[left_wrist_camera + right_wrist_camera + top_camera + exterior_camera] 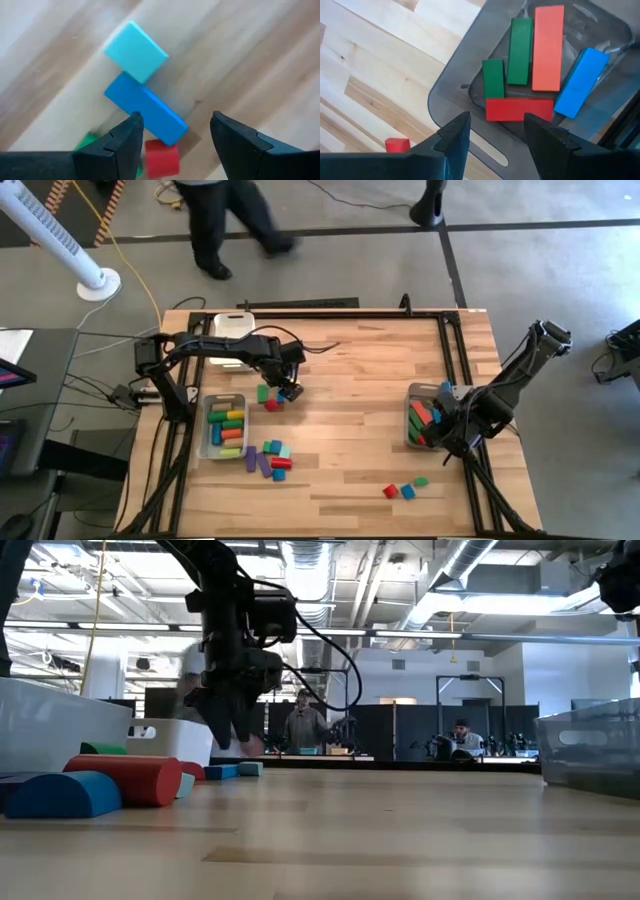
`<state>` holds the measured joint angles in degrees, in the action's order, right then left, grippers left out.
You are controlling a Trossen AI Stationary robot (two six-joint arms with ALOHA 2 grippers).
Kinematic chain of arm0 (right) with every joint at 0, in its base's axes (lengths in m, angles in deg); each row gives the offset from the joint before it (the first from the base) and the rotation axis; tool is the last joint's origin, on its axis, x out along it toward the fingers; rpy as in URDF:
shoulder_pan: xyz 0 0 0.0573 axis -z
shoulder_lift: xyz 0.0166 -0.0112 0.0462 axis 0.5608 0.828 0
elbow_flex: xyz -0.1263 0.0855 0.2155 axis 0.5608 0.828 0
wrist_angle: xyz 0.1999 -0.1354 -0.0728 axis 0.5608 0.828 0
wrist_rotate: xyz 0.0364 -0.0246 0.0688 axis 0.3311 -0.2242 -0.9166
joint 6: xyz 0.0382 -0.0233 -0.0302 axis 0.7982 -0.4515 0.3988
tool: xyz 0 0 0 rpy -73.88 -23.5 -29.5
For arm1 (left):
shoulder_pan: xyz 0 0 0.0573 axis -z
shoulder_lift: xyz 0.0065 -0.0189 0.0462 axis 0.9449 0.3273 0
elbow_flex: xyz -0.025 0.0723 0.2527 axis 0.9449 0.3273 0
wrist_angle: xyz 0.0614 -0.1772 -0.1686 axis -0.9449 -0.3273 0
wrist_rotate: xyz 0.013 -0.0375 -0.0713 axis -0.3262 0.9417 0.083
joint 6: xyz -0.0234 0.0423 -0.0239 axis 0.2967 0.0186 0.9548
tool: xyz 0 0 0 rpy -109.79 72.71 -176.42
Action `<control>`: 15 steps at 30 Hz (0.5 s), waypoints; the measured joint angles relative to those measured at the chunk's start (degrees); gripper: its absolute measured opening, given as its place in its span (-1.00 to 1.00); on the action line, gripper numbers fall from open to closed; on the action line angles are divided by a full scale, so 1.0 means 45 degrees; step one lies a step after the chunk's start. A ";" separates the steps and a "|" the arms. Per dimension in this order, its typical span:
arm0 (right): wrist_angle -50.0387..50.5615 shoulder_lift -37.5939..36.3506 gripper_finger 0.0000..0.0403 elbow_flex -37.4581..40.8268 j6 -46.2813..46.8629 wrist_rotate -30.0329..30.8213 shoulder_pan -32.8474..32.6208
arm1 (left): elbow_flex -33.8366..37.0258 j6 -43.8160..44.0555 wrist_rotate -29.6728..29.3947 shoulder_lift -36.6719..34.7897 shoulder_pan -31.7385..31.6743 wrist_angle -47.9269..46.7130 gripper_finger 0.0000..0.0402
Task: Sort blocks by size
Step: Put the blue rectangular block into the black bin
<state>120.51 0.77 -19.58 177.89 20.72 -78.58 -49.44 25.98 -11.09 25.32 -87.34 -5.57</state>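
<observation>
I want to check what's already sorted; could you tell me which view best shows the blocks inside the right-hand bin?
The right wrist view: it looks straight into the right bin, separating each long block. The high view shows them small; the low view only the bin's wall.

place: robotics lab | evidence: exposed ceiling ducts (310, 565); people at workstations (303, 725); concrete floor (340, 270)

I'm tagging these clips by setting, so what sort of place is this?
Probably an open industrial lab or workshop: exposed ceiling ducts, people at workstations behind the wooden table, and taped lines on a concrete floor.
</observation>
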 joint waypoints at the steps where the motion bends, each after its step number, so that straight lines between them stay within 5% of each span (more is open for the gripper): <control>1: 0.0008 0.0004 0.06 0.0000 -0.0011 0.0056 0.0000 | 0.0000 0.0148 -0.0234 0.0005 0.0000 -0.0017 0.09; 15: 0.0204 0.0004 0.06 0.0000 -0.0329 0.0410 0.0000 | 0.0159 0.1441 -0.0886 0.0005 0.0024 -0.0044 0.09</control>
<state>121.42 0.79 -19.58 176.40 22.56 -78.58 -48.72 32.47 -15.08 25.35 -87.23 -5.77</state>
